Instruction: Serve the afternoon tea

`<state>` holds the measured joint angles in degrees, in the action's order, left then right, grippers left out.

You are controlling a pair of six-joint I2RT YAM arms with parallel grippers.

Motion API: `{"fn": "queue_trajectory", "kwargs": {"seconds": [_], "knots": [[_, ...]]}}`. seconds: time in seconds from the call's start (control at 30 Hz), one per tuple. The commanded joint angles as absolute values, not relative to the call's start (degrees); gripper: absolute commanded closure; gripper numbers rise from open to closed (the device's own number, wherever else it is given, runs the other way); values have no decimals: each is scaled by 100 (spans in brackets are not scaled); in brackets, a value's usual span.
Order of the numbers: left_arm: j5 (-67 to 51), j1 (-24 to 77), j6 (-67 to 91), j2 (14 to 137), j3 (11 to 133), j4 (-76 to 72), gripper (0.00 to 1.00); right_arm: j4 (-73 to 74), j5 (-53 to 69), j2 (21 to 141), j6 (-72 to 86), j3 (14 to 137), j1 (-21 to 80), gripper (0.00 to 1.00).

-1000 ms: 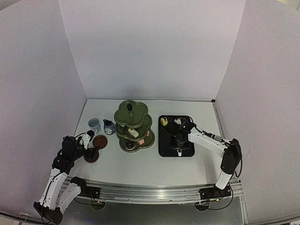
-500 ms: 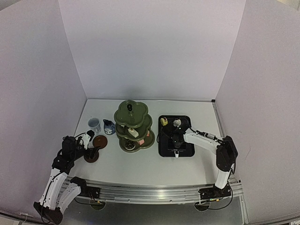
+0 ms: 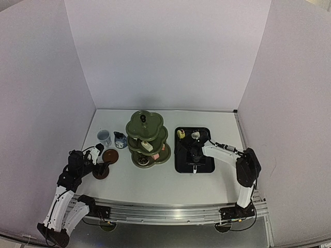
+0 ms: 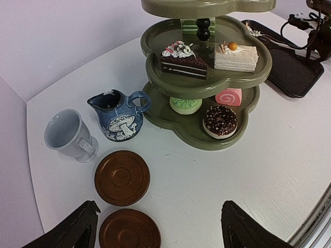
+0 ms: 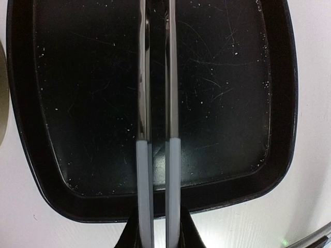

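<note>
Holds the left arm [image 3: 63, 192] folded low at the near left corner, elbow bent, wrist tipped forward and down. Spreads the left gripper [image 4: 159, 206] wide, with nothing between its fingers [image 4: 77, 230]. Raises the right arm [image 3: 223, 151] from its base to a high elbow, then reaches leftward and down. Pinches the right gripper [image 5: 159, 235] narrowly on the tongs [image 5: 144, 93].

Setting: robotics lab test booth. White table [image 3: 170, 188] boxed in by plain white panels [image 3: 165, 51] behind it and at both sides. Metal rail [image 3: 165, 213] along the table's near edge, two robot arms [image 3: 61, 199] bolted there.
</note>
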<state>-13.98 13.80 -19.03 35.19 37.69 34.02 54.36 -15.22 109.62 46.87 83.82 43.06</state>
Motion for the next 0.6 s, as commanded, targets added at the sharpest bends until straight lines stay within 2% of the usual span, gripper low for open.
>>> {"fn": "queue_trajectory", "kwargs": {"seconds": [0.0,0.17,0.33,0.57], "knots": [[-1512,1340,-1883,3444,3779,3306,18,5469,-1620,10441,4768,8066,4286,100],[-1520,1345,-1885,3425,3771,3296,17,5538,-1538,9449,4350,7818,4451,100],[-1538,1345,-1886,3412,3771,3296,18,6106,-1844,8519,4094,8092,4539,100],[-1559,1337,-1886,3385,3770,3291,18,6450,-1867,8528,2974,9858,4840,100]]}}
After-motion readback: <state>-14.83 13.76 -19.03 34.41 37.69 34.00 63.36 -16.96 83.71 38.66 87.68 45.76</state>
